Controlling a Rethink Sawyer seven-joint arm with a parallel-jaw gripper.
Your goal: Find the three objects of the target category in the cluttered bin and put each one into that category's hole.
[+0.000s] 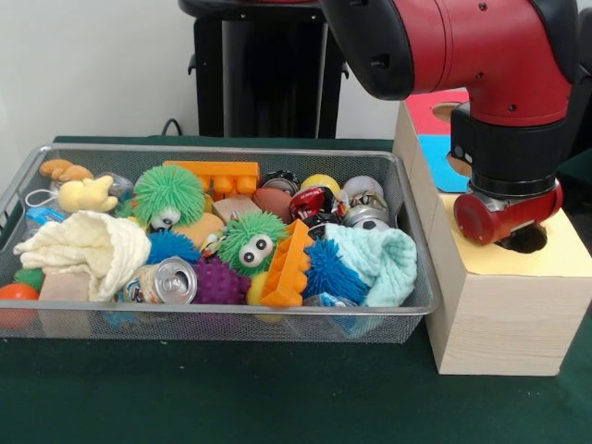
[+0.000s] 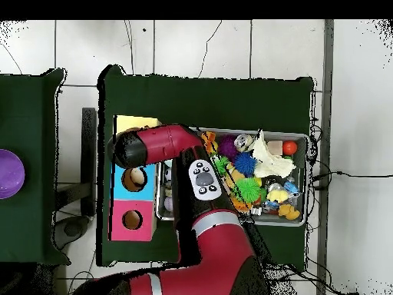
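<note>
The wire mesh bin [image 1: 222, 149] is full of toys; in the overhead view its rim [image 2: 308, 177] shows to the right of the arm. A shiny red and black packet [image 1: 312, 202] lies at the bin's back right among round shiny things. The yellow-surrounded hole [image 1: 528, 240] shows as a dark patch under the arm's red wrist. My gripper [image 1: 520, 233] is down inside that hole, hidden by the box and wrist; nothing held shows. In the overhead view the arm's end [image 2: 132, 150] covers the yellow box, whose surround [image 2: 138, 123] shows only at its edge.
Blue-surrounded [image 2: 136, 179] and red-surrounded [image 2: 132, 220] holes lie beside the yellow one. The bin holds green spiky balls [image 1: 168, 194], a purple one [image 1: 220, 280], a silver can [image 1: 171, 280], orange bricks [image 1: 289, 265], pale cloths [image 1: 88, 245] and a teal cloth [image 1: 375, 259].
</note>
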